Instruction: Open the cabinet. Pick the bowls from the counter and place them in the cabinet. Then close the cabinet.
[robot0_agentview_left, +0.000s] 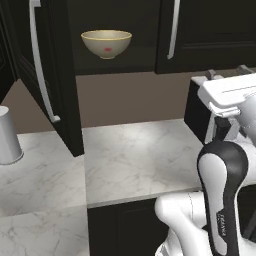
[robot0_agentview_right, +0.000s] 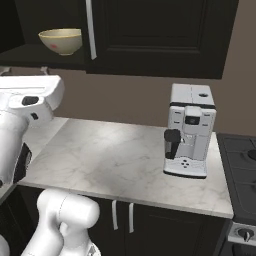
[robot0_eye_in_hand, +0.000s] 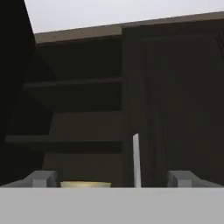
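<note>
Tan bowl (robot0_agentview_left: 106, 43) resting on the lower shelf of the cabinet (robot0_agentview_left: 210, 35), left door (robot0_agentview_left: 42, 75) swung wide for access, gripper (robot0_eye_in_hand: 113, 178) facing the shelves with fingers spread and empty, seemingly just after release.

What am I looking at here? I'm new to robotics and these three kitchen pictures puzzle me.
These are rendered pictures of a white robot arm on a driving base in a kitchen. Two cameras ride behind the arm, one to its left and one to its right; the third sits on the hand and looks along the gripper, whose two fingertips stand wide apart, holding nothing. The wall cabinet has its left door swung open, and a tan bowl already sits on its lowest shelf. On the marble counter stand a white coffee machine and, further left, a grey cylinder. A second bowl isn't visible here.
</note>
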